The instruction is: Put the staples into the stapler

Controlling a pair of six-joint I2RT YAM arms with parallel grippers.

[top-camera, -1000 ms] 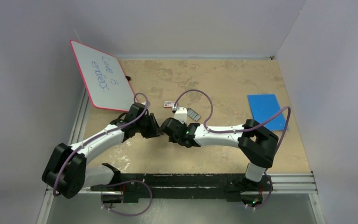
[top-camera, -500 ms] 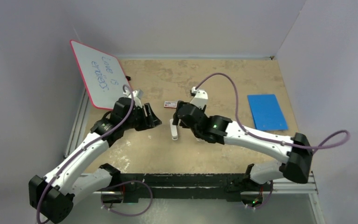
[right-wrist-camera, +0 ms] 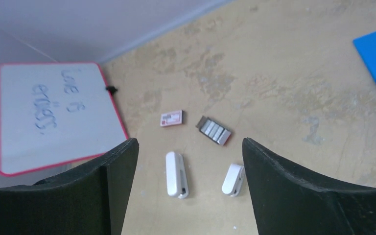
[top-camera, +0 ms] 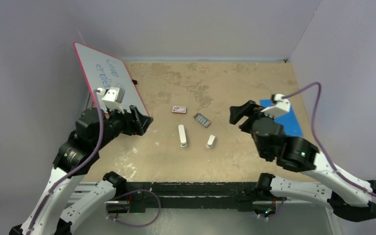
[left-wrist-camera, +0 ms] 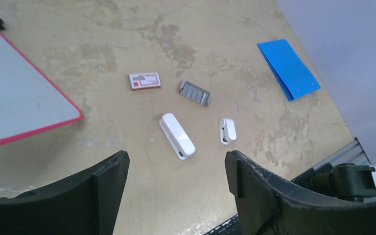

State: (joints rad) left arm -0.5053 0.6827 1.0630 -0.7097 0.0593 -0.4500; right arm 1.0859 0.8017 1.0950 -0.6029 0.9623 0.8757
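Note:
The stapler (top-camera: 182, 135) is a long white bar lying flat at the table's middle, also in the wrist views (left-wrist-camera: 176, 135) (right-wrist-camera: 176, 174). A shorter white bar (top-camera: 211, 141) lies to its right. The staples (top-camera: 202, 120), a dark grey ribbed block, rest just beyond the two bars (left-wrist-camera: 195, 93) (right-wrist-camera: 214, 130). My left gripper (top-camera: 144, 122) hangs open, raised to the left of them. My right gripper (top-camera: 239, 116) hangs open, raised to the right. Nothing sits between either pair of fingers (left-wrist-camera: 110, 176) (right-wrist-camera: 120, 166).
A small red-and-white box (top-camera: 179, 109) lies behind the stapler. A pink-rimmed whiteboard (top-camera: 108, 81) leans at the back left, close to my left arm. A blue folder (top-camera: 280, 116) lies at the right, partly behind my right wrist. Walls close off the back and both sides.
Both arms have drawn back from the table's middle, left and right, and risen. Both grippers have opened. The two white bars now lie free on the table.

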